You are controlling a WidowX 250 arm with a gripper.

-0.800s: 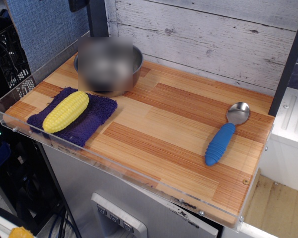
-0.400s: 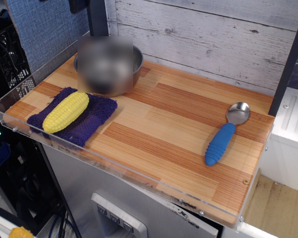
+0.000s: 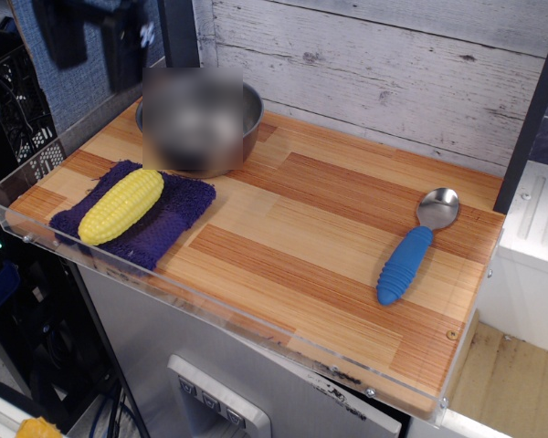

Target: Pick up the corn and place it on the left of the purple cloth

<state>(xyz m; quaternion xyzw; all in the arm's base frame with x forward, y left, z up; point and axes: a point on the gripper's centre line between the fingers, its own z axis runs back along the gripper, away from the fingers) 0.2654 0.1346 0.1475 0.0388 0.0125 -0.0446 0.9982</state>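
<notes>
The yellow corn (image 3: pixel 121 205) lies diagonally on top of the purple cloth (image 3: pixel 175 212), at the left front of the wooden tabletop. My gripper (image 3: pixel 96 38) shows as a dark, motion-blurred shape at the top left corner, high above the table and well behind and above the corn. It touches nothing. The blur hides how its jaws stand.
A steel bowl (image 3: pixel 247 128), partly blurred out, stands just behind the cloth. A spoon with a blue handle (image 3: pixel 405 263) lies at the right. A clear acrylic rim (image 3: pixel 256 321) runs along the table's front and left edges. A wooden plank wall (image 3: pixel 393 64) stands behind.
My gripper has come into view at the top left; before, only a small dark part showed at the top edge. The corn, cloth, bowl and spoon have not moved.
</notes>
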